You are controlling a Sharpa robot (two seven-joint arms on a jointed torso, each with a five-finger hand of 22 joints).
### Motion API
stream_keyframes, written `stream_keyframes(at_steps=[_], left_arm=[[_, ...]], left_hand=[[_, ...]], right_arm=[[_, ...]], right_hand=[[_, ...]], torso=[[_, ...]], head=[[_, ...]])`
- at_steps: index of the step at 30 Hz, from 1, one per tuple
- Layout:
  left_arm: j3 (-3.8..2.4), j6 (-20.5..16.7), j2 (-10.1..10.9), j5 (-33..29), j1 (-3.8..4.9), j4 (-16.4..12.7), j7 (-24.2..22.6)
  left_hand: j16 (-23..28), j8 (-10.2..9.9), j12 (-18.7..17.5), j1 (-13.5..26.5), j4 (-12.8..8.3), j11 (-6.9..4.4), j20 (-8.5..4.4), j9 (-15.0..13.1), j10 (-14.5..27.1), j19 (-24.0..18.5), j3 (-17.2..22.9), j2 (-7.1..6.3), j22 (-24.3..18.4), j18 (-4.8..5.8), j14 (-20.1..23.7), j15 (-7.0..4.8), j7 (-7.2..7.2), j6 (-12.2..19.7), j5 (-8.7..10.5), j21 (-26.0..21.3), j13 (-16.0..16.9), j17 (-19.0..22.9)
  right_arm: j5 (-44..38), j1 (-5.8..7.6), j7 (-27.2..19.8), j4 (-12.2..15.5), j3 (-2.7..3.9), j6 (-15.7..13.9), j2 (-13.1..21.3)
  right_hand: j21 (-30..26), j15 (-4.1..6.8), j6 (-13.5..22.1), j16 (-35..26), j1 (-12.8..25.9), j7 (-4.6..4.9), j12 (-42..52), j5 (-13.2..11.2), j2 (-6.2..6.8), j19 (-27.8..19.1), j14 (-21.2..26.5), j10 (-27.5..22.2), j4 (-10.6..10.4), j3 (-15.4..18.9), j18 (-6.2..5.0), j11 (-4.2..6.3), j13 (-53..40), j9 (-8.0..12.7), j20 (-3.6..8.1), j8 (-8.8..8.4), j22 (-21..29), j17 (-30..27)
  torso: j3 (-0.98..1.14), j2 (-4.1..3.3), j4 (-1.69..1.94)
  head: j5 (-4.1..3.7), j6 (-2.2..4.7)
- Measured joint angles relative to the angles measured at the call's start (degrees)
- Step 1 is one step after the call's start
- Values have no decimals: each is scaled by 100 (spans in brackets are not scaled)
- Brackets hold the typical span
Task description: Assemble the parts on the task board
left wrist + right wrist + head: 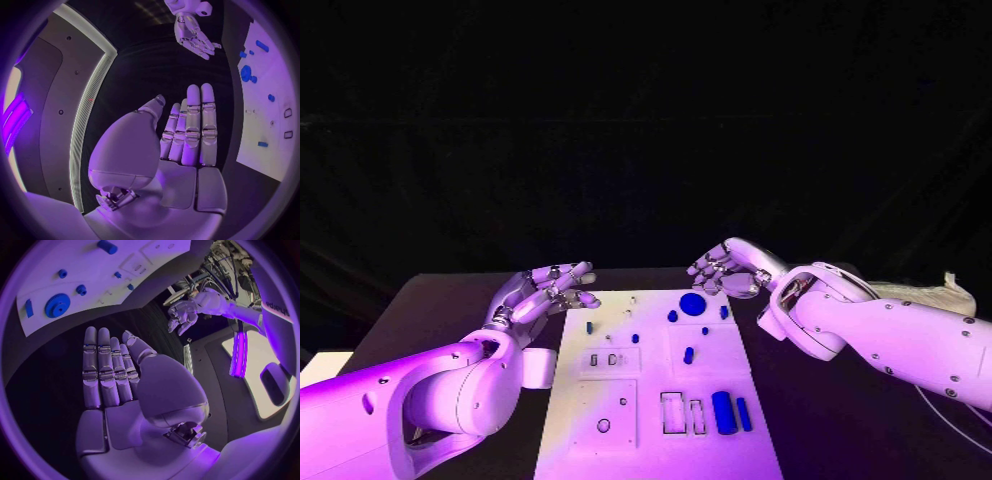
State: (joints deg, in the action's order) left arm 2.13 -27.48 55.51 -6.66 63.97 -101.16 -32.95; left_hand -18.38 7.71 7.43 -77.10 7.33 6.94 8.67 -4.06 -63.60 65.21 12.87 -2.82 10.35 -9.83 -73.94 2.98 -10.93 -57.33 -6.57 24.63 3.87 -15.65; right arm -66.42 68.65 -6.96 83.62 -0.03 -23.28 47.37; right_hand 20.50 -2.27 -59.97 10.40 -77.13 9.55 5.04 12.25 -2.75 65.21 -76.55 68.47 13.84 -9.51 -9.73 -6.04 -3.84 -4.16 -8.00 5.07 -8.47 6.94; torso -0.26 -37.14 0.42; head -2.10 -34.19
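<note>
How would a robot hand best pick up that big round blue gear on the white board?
Probably by its rim, from above: the gear lies flat on the task board, so its toothed edge offers purchase. The right hand, open and nearest, seems best placed.

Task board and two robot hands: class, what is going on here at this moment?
Nothing is being handled yet. The left hand hovers open beside the task board's far left corner, and the right hand hangs open by its far right corner. Neither holds a part. The blue gear lies on the board's far end, and a blue peg lies near its close edge.
</note>
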Motion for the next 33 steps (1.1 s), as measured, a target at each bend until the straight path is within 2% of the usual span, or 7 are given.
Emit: stream_keyframes(at_steps=[3,7,10,12,20,27,33], left_arm=[[-7,65,81,-67,17,-174,7],[-11,133,156,-128,26,-325,13],[-21,170,189,-163,30,-415,19],[-31,191,208,-180,33,-464,23],[-52,236,229,-214,39,-548,36],[-59,253,251,-229,42,-589,47],[-61,259,272,-235,45,-617,53]], left_hand=[[0,-31,-32,0,-16,0,0,6,0,0,16,0,0,0,0,0,0,0,0,0,0,-27],[0,-30,-32,29,-16,20,0,6,-21,0,16,-29,0,0,0,0,0,0,0,0,0,-45],[0,-30,-61,29,-16,21,0,6,-21,0,16,-29,0,0,0,0,0,0,0,0,0,-58],[0,-30,-61,29,-15,20,0,5,-21,0,16,-29,-1,1,0,0,0,0,0,0,0,-58],[0,-67,-66,29,-15,21,0,6,-20,0,16,-29,-1,1,0,0,0,1,0,0,1,-85],[0,-67,-99,35,-15,21,0,11,-20,-1,16,-34,-1,1,20,19,0,1,0,0,1,-106],[0,-74,-99,52,-20,21,1,10,-20,-1,21,-52,-2,1,20,19,0,1,0,0,1,-113]], right_arm=[[-671,41,259,-20,14,46,-32],[-1421,67,554,-32,26,125,-91],[-1892,81,742,-27,38,191,-133],[-2165,95,852,-23,43,243,-168],[-2788,146,1112,-27,56,460,-266],[-3115,161,1266,-29,56,728,-327],[-3301,168,1354,-68,56,952,-383]], right_hand=[[872,301,-287,813,68,-155,-75,-332,126,699,-619,447,31,-79,0,194,-19,0,331,-58,-473,610],[1439,392,-341,1692,141,-209,-119,-459,199,921,-728,537,-21,-228,0,255,-26,0,452,-101,-818,1200],[2408,392,-340,2348,229,-209,-119,-459,287,1138,-728,414,-92,-392,4,281,-21,0,460,-103,-1896,1638],[3046,392,-338,2865,290,-208,-119,-476,347,1273,-728,290,-142,-491,141,263,-6,1,453,-124,-2659,2111],[4794,328,-281,4804,344,-205,-119,-517,602,1493,-747,38,-428,-932,313,194,5,-2,411,-124,-4759,4050],[5451,328,-215,5499,323,-233,-118,-574,730,1615,-747,-31,-639,-1143,468,201,6,-6,368,-124,-5628,4762],[5562,328,-196,5645,293,-251,-118,-595,759,1627,-747,-61,-712,-1216,493,173,6,-5,355,-123,-5784,4897]], torso=[[-16,-101,42],[-34,-217,92],[-44,-299,121],[-53,-348,138],[-76,-468,190],[-90,-552,226],[-98,-600,239]], head=[[-46,1],[-77,13],[-96,23],[-110,25],[-153,46],[-185,43],[-204,47]])
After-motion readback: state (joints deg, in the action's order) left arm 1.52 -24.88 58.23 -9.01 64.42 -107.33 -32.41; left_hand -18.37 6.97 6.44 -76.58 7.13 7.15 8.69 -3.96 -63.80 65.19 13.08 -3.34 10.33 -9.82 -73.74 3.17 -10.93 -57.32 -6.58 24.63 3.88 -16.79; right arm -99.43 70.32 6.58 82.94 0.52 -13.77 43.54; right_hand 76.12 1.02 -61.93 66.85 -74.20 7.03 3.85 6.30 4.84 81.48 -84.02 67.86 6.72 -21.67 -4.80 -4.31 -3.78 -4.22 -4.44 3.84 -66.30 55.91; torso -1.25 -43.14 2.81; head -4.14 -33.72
